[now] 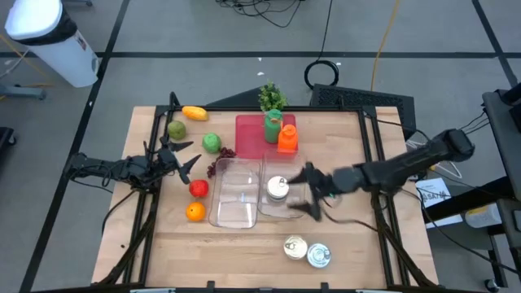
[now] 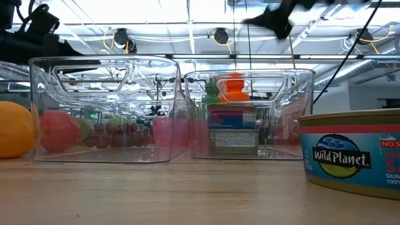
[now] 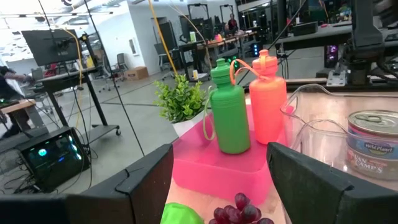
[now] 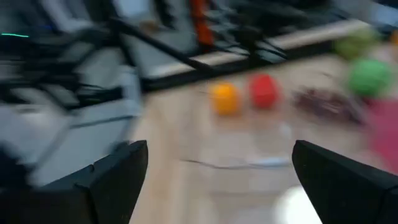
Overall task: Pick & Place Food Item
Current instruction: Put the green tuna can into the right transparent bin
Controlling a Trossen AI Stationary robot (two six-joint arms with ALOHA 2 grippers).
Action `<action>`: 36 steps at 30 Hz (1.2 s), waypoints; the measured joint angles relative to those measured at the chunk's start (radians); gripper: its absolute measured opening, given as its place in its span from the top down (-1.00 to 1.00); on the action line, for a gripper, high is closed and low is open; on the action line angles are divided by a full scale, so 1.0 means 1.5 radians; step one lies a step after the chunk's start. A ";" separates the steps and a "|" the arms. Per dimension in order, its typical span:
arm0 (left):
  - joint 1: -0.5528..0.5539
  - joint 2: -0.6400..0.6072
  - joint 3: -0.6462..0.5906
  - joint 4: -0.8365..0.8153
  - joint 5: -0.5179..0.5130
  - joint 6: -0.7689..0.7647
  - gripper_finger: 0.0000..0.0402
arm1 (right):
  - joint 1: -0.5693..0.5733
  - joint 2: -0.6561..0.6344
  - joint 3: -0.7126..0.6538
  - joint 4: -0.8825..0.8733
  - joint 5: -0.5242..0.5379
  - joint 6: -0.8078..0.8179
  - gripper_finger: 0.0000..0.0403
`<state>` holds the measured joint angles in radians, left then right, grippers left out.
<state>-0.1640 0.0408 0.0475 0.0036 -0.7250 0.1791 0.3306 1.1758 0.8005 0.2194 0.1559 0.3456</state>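
- Hovering with the right gripper point(image 1: 313, 194) just beside the right bin point(image 1: 273, 213), jaws spread wide and gripping nothing.
- Noting two cans stacked upright inside that bin, apart from the fingers, so probably counting as placed.
- Treating the two spare cans point(image 1: 295, 247) near the front edge as the likely next food items; judging this only from the layout.
- Lifting clear of the bin wall before swinging towards the front, avoiding a clip on the clear rim that could be shoving the bin and tipping the cans inside.
- Approaching a spare can from straight above, since the pair are lying touching each other; picking the outer one so that one finger is not wedging between them.
- Centring the jaws across the can's round side, closing slowly, watching for the smooth metal slipping or rolling.
- Parking the left gripper point(image 1: 186, 160) by the fruit on the left side, jaws partly open and empty, grapes point(image 3: 239, 210) showing just past its fingers.
- Steering wide of the left bin point(image 1: 236, 195) and the bottles point(image 1: 279, 130) while carrying, then lowering inside the bin walls before letting go.
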 joint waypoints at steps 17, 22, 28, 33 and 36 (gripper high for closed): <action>0.000 0.000 0.000 0.000 0.000 0.000 -0.36 | 0.372 0.155 0.082 -0.038 0.246 -0.013 -0.89; 0.000 0.000 0.000 0.000 0.000 0.000 -0.36 | 0.370 0.191 0.151 -0.427 0.246 0.313 -0.88; 0.000 0.000 0.000 0.000 0.000 0.000 -0.36 | 0.364 0.230 0.126 -0.585 0.135 0.522 -0.88; 0.000 0.000 0.000 0.000 0.000 0.000 -0.36 | 0.350 0.237 0.086 -0.571 0.085 0.560 -0.88; 0.000 0.000 0.000 0.000 0.000 0.000 -0.36 | 0.339 0.236 0.072 -0.566 0.085 0.565 -0.88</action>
<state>-0.1640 0.0406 0.0475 0.0036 -0.7247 0.1791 0.8391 1.5304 0.9085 -0.6296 0.2831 1.1931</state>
